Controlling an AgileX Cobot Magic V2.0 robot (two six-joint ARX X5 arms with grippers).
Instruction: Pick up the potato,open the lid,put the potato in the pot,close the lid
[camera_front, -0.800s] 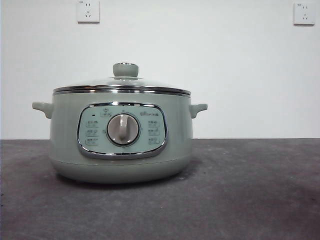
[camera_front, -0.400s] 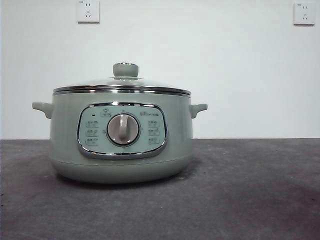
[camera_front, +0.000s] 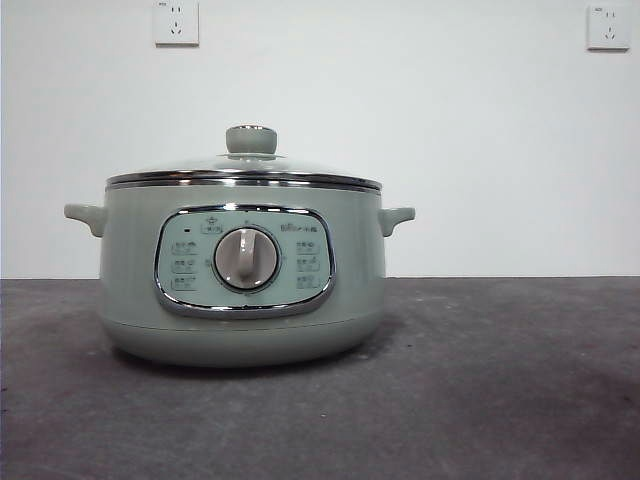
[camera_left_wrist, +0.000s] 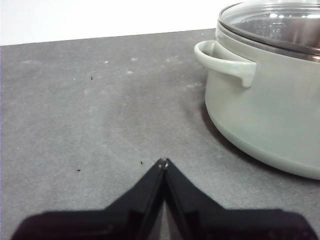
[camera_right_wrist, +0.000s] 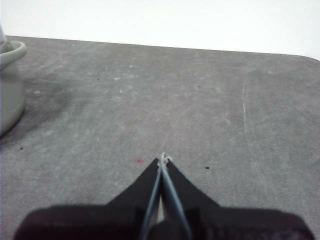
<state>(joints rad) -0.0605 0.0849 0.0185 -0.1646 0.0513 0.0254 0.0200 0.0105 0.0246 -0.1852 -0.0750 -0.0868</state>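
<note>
Pot (camera_front: 243, 285) on desk (camera_front: 480, 390), lid (camera_front: 245, 172) seated. Left claw (camera_left_wrist: 163, 161) pressed closed, low beside pot handle (camera_left_wrist: 225, 61); right claw (camera_right_wrist: 162, 158) closed, empty, over bare desk.

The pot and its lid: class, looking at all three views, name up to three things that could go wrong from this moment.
1. No potato shows in any view, so a pick could start blind.
2. The lid sits shut on the pot; its only hold, the small round knob, could slip from the jaws.
3. The left gripper, jaws shut, sits low beside the pot's side handle and might catch it when rising. The right gripper is also shut.
</note>
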